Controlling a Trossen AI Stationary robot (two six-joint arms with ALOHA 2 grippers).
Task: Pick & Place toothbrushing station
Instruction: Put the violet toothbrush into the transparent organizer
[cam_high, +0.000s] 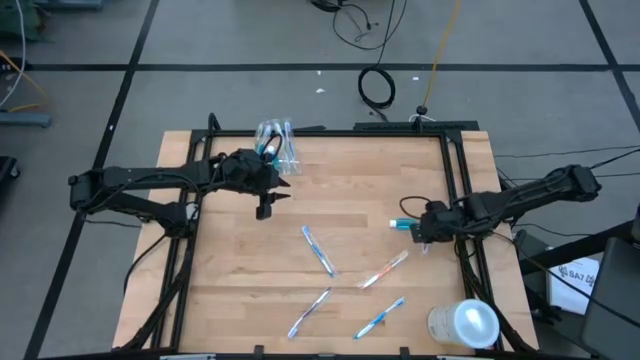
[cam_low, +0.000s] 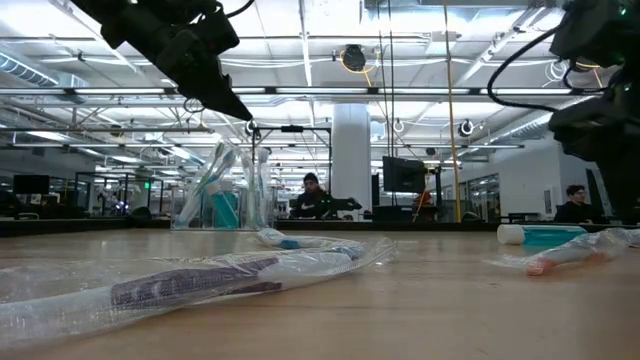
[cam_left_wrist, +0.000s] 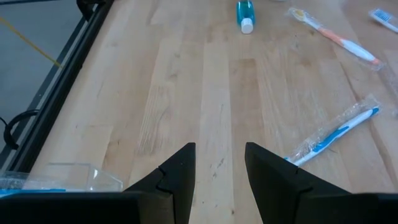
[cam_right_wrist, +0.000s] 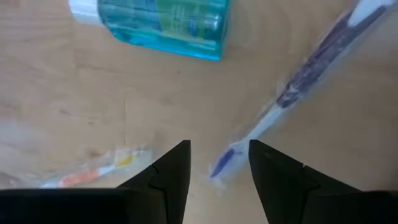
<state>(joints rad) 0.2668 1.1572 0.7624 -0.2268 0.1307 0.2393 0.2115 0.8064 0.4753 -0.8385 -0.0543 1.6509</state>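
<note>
The clear cup stands upright at the table's far left and holds several toothbrushes and a teal tube; it also shows in the low view. My left gripper is open and empty above the table, just near of the cup. A teal white-capped toothpaste tube lies on its side at the right. My right gripper is open and empty, hovering beside the tube over a wrapped toothbrush's end. Several wrapped toothbrushes lie flat mid-table.
A large whitish translucent cylinder stands at the table's near right corner. Another wrapped toothbrush lies near the front edge. A black frame runs around the table. People show in the room beyond the table.
</note>
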